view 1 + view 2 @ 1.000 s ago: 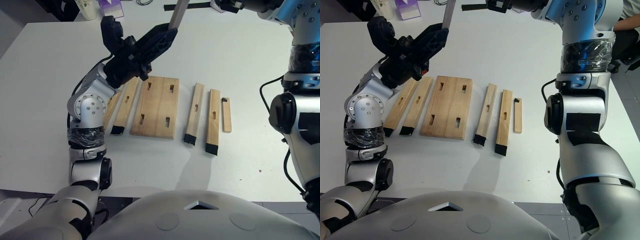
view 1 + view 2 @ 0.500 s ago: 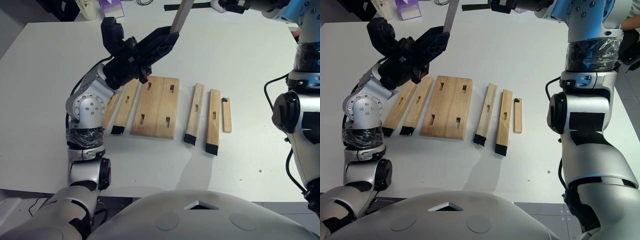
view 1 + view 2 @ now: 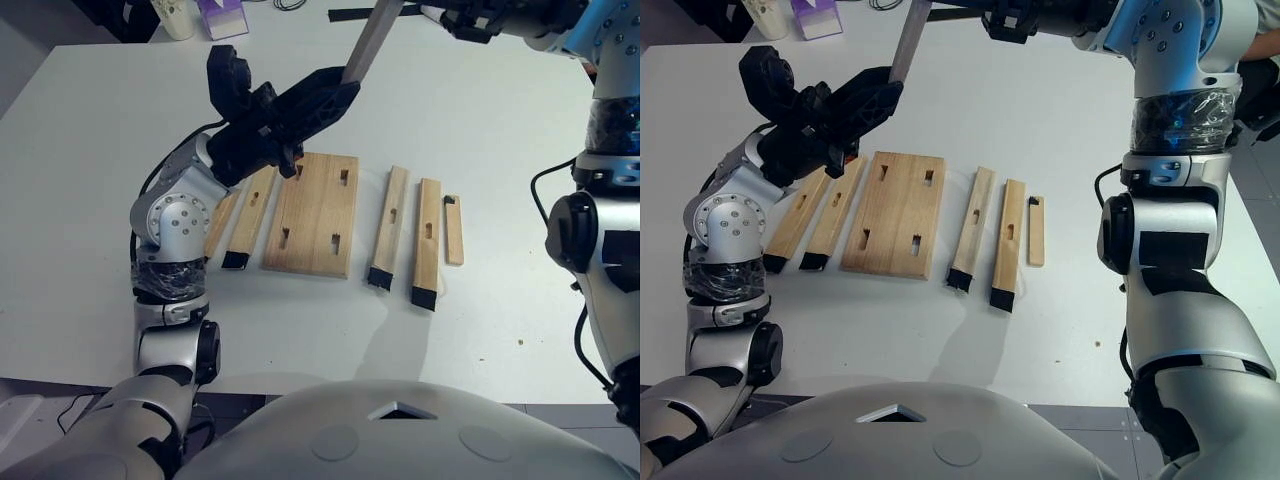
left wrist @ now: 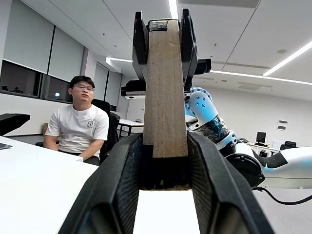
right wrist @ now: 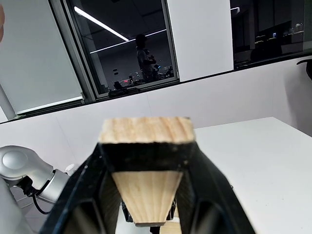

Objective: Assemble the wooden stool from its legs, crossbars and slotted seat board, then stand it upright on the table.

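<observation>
left claw (image 4: 165, 146) clamps a wooden bar (image 4: 165, 97), right claw (image 4: 165, 34) pinching its far end

Left arm bent and raised, left gripper (image 3: 338, 88) angled upward, clamped on a wooden bar's (image 3: 365, 45) lower end; right arm extended, right gripper (image 5: 146, 161) clamped on the opposite end.

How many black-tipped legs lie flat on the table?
4. Outer left leg and inner left leg lie left of the seat board, far ends partly hidden; inner right leg and outer right leg lie right of it.
</observation>
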`<act>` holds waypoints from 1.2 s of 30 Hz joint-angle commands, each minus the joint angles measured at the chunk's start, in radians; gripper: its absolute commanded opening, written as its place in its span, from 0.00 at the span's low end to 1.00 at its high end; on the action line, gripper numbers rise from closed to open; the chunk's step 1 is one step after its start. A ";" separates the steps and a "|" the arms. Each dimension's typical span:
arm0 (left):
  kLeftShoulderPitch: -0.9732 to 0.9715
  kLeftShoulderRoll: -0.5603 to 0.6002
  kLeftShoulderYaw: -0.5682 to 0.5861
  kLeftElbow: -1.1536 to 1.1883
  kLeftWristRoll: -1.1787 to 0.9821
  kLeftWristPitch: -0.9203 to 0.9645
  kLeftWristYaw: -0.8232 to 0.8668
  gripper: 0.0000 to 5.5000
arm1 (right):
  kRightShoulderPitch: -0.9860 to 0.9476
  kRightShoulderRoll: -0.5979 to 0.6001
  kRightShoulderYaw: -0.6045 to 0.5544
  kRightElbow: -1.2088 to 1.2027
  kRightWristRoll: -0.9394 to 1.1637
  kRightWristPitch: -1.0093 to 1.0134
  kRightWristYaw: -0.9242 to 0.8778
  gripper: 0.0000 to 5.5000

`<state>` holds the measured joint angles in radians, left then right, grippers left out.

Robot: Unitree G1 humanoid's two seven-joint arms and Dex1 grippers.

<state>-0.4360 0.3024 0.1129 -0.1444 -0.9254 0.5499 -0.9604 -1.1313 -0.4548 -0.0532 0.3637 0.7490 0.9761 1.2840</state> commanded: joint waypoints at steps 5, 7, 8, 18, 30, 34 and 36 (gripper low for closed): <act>0.011 -0.002 0.015 0.028 0.039 0.001 0.088 0.43 | 0.091 -0.020 -0.007 -0.039 -0.071 -0.154 -0.036 0.24; 0.030 0.000 0.015 0.022 0.061 -0.001 0.124 0.48 | 0.111 -0.030 0.005 0.004 -0.132 -0.256 -0.049 0.24; 0.043 -0.002 0.019 0.019 0.070 -0.005 0.146 0.52 | 0.124 -0.040 0.017 0.022 -0.168 -0.311 -0.048 0.24; 0.115 -0.178 0.077 -0.031 0.318 -0.248 0.578 0.52 | 0.345 -0.205 0.090 0.151 -0.461 -0.794 0.042 0.24; 0.015 -0.392 -0.232 0.110 0.931 -0.427 1.057 0.52 | 0.580 -0.294 0.120 -0.105 -0.400 -0.687 0.196 0.24; 0.001 -0.395 -0.224 0.193 0.957 -0.452 1.063 0.52 | 0.617 -0.300 0.121 -0.161 -0.382 -0.634 0.195 0.24; -0.019 -0.408 -0.182 0.212 0.915 -0.434 1.062 0.52 | 0.647 -0.299 0.115 -0.185 -0.374 -0.612 0.177 0.24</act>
<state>-0.4236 -0.0917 -0.1114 0.0454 0.0248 0.0974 0.1041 -0.5165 -0.7475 0.0717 0.2112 0.3543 0.3367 1.4770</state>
